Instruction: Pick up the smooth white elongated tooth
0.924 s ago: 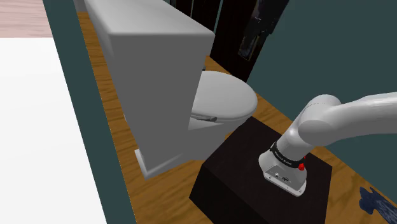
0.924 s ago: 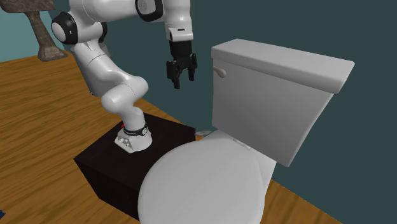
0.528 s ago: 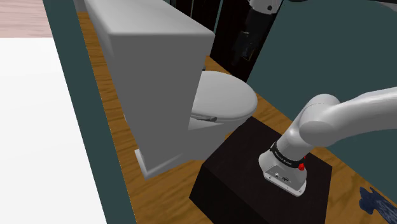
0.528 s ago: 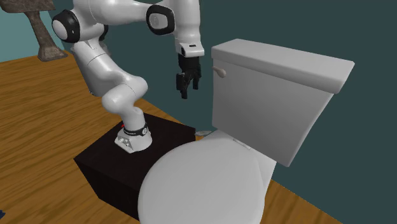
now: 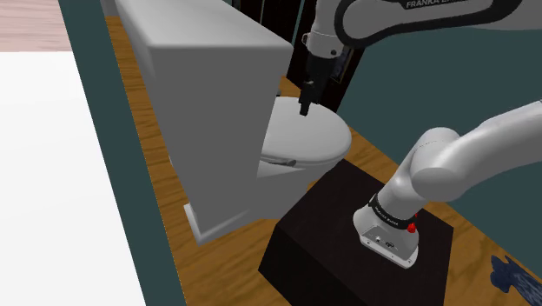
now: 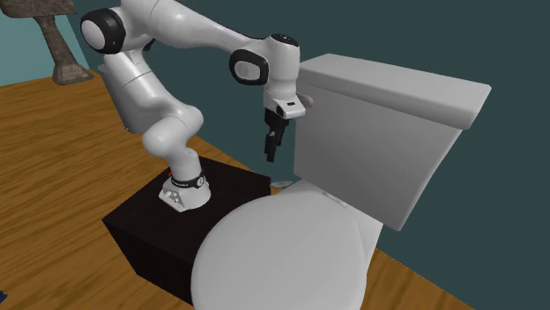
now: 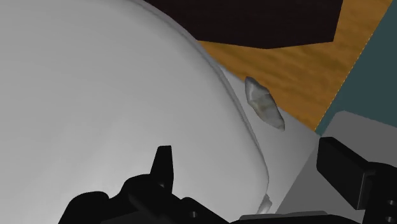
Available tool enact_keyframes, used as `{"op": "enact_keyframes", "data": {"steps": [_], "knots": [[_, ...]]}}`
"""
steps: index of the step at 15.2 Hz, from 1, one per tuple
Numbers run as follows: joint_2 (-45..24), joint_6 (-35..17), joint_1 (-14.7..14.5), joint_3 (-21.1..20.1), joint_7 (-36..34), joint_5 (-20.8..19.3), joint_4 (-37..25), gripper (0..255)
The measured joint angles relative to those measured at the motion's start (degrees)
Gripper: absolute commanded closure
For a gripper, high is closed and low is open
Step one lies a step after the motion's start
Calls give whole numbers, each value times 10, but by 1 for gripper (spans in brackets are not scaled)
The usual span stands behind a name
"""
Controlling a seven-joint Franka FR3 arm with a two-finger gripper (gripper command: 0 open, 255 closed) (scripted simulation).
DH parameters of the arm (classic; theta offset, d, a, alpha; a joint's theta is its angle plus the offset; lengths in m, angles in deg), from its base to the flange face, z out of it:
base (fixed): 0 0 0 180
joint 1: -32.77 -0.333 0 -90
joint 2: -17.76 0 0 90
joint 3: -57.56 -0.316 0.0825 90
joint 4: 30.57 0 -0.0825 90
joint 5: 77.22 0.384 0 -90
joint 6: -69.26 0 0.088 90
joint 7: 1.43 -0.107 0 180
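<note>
The tooth [image 7: 264,103] is a small, pale grey-white elongated piece lying on the toilet's rim just outside the closed lid [image 7: 114,95]. It sits ahead of my gripper [image 7: 254,181] and apart from it. My black fingers [image 7: 164,167] stand wide apart with nothing between them. A second small pale bit [image 7: 264,203] shows close to the hand at the lid's edge. In the shoulder view the gripper [image 5: 306,106] points down over the back of the lid [image 5: 304,135]. The second exterior view has the gripper [image 6: 271,151] hanging beside the tank [image 6: 379,132].
The white toilet tank [image 5: 208,78] rises just beside the hand. My black box stand [image 5: 347,235] sits on the wooden floor [image 5: 208,269] against the toilet bowl. A teal wall [image 5: 113,174] runs behind the tank. A blue object [image 5: 517,276] lies on the floor.
The arm has swung over and down towards the toilet. The gripper has dropped from head height to just above the lid beside the tank.
</note>
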Motion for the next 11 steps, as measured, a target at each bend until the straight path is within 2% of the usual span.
{"op": "enact_keyframes", "data": {"steps": [11], "knots": [[-184,-127,-55,-18,106,22,36,0]]}}
